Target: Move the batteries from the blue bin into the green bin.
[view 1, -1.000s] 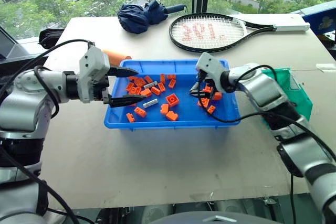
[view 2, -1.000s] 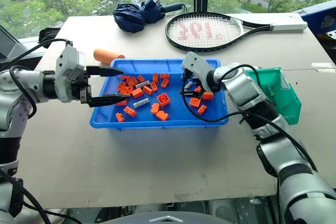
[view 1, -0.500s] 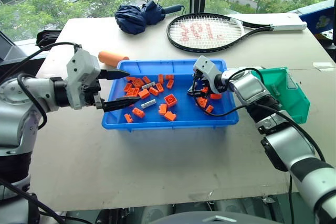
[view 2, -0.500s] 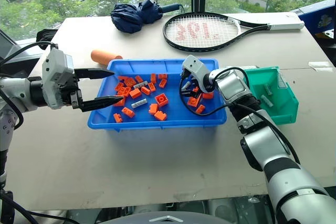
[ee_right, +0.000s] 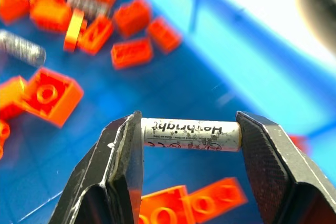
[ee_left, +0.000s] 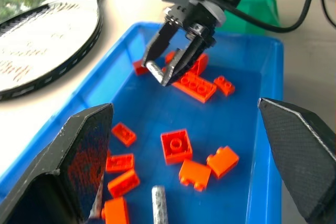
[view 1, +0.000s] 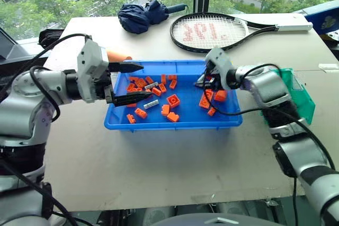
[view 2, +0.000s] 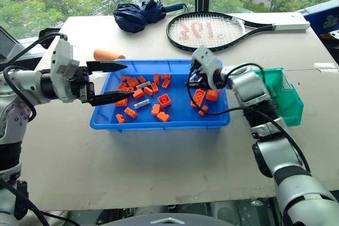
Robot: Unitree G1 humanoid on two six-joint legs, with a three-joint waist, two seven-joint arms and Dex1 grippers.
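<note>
The left arm is reaching in from the left of the blue bin (view 1: 175, 121), its forearm running roughly level, and the left end effector (view 1: 130, 82) is hovering over the bin's left end with its two black fingers spread wide and nothing between them. Inside the blue bin two batteries (view 1: 151, 104) are lying loose in its left half among a scatter of orange bricks (view 1: 173, 100), roughly twenty; I cannot give an exact count. Further right, the right arm is bending in over the bin's right end with its wrist angled downward, and the right end effector (ee_left: 167, 69) is hanging above the bin floor, pinching a third battery (ee_right: 191, 134) end to end between its fingertips, clear of the bricks beneath it. Just beyond the blue bin's right end, the green bin (view 2: 283, 96) is sitting on the counter (view 1: 159, 162), partly hidden by the right forearm; what it holds I cannot tell.
</note>
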